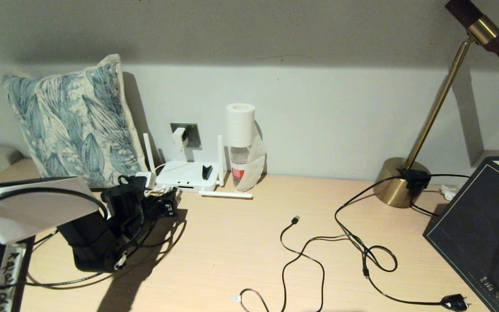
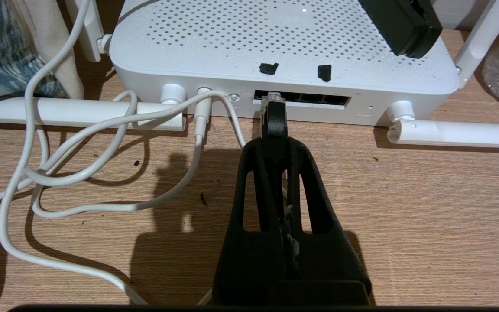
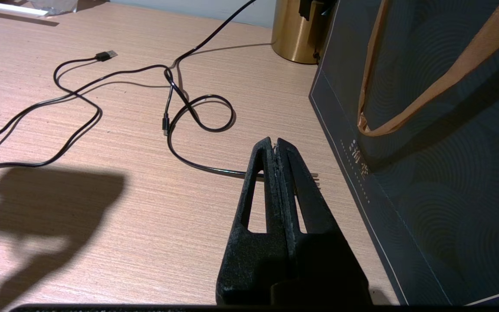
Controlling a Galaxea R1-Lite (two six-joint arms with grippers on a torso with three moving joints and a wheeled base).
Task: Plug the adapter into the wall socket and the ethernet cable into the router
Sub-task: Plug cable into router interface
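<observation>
The white router (image 1: 184, 173) lies flat by the wall, with a small black piece (image 1: 206, 171) on top. My left gripper (image 2: 275, 143) is shut on the black ethernet cable (image 2: 274, 119). The cable's clear connector (image 2: 271, 97) sits at the leftmost opening of the router's port row (image 2: 314, 99); how deep it sits is hidden. In the head view the left gripper (image 1: 165, 203) is just in front of the router. The white adapter (image 1: 179, 138) sits on the grey wall socket (image 1: 191, 133), and its white cord (image 2: 199, 125) runs into the router. My right gripper (image 3: 274, 143) hovers shut and empty over the table.
A leaf-print pillow (image 1: 72, 121) leans at the left. A bottle topped with a tape roll (image 1: 240, 143) stands right of the router. A thin USB cable (image 1: 301, 251), a black cord with its plug (image 1: 455, 301), a brass lamp base (image 1: 399, 184) and a dark bag (image 1: 483, 221) fill the right side.
</observation>
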